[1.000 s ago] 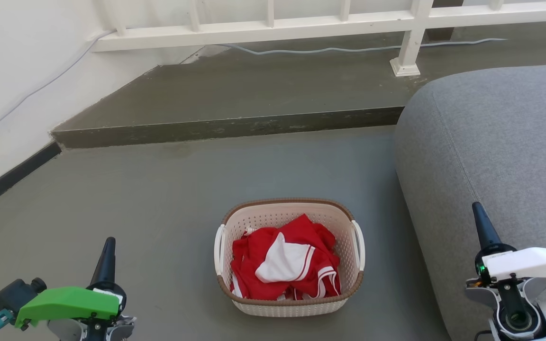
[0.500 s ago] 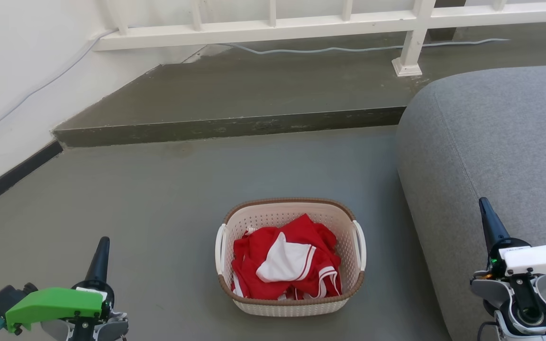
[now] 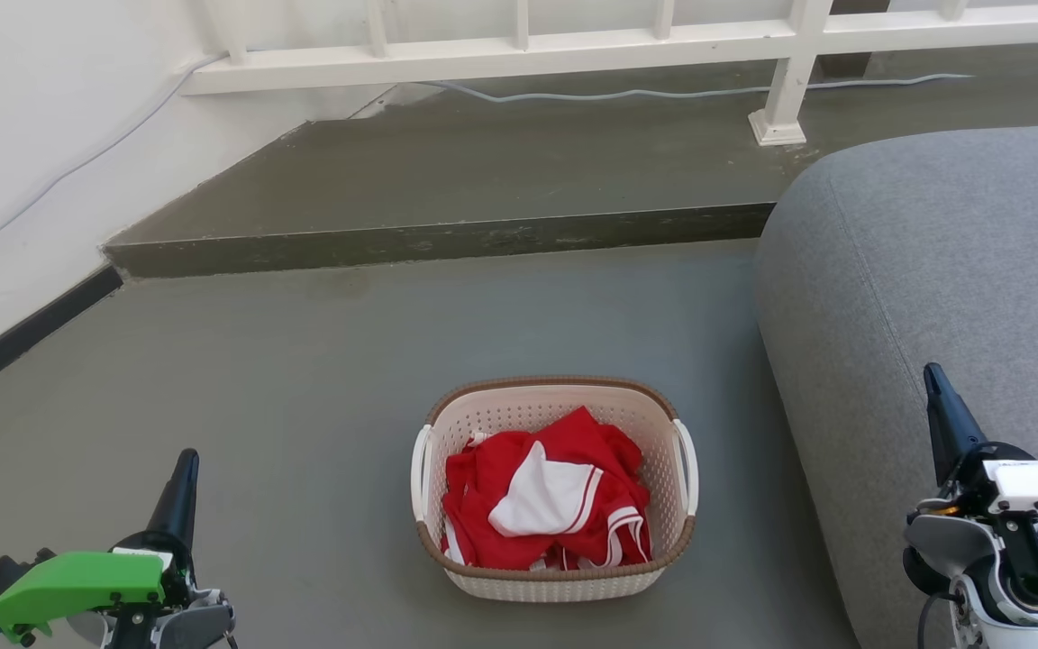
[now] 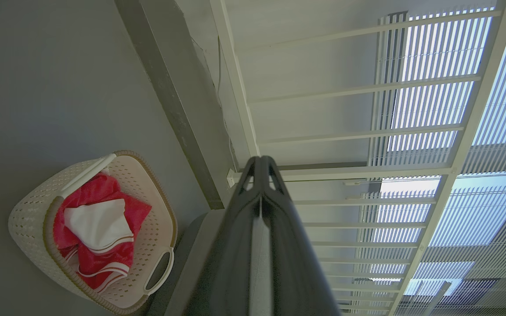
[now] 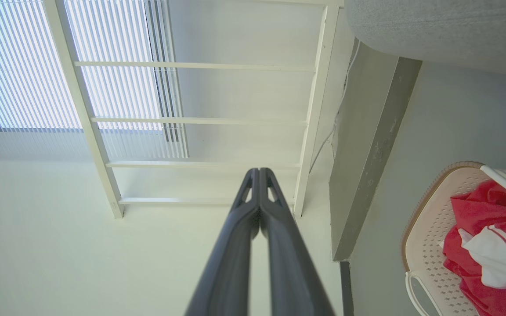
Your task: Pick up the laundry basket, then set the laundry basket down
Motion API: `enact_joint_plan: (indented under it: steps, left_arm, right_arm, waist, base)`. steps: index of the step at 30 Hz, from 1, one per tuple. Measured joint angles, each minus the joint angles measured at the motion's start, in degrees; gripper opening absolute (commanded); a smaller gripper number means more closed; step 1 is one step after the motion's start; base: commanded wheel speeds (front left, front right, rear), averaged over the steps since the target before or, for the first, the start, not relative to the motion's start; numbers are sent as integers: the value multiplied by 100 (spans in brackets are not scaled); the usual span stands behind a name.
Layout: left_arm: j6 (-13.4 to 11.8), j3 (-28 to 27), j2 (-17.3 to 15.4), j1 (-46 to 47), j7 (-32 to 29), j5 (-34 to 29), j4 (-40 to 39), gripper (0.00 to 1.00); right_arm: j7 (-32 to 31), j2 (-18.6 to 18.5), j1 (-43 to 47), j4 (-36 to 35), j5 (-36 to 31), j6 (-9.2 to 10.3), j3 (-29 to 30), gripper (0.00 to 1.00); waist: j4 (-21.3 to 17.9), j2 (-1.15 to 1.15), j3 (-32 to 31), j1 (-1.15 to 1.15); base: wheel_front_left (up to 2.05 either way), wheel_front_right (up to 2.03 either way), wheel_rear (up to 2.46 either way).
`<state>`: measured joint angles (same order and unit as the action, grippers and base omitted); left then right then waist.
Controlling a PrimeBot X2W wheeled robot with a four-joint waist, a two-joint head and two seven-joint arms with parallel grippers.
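Cream-white perforated plastic under a brown woven-look rim: the laundry basket is seen standing on the grey floor, near the grey sofa, with a red and white garment heaped inside. The left gripper and the right gripper are held well apart from it on either side — each pair of dark fingers is pressed together, with nothing gripped.
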<state>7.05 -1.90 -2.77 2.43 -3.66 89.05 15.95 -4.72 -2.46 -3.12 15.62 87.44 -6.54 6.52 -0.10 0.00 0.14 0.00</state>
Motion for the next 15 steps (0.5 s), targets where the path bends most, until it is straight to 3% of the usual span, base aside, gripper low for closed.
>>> enact_joint_plan:
  steps: [6,15]
  left_arm:
    - [0,-60,-1,5,-90,376,-1,0]
    - [0,-97,-2,14,-91,381,-1,0]
  right_arm:
    - [-112,19,-2,14,423,-15,79,0]
    - [-138,20,-4,15,438,-26,86,0]
  waist:
    - [10,0,2,0]
    - [10,0,2,0]
  base:
    - [0,0,0]
    - [0,0,0]
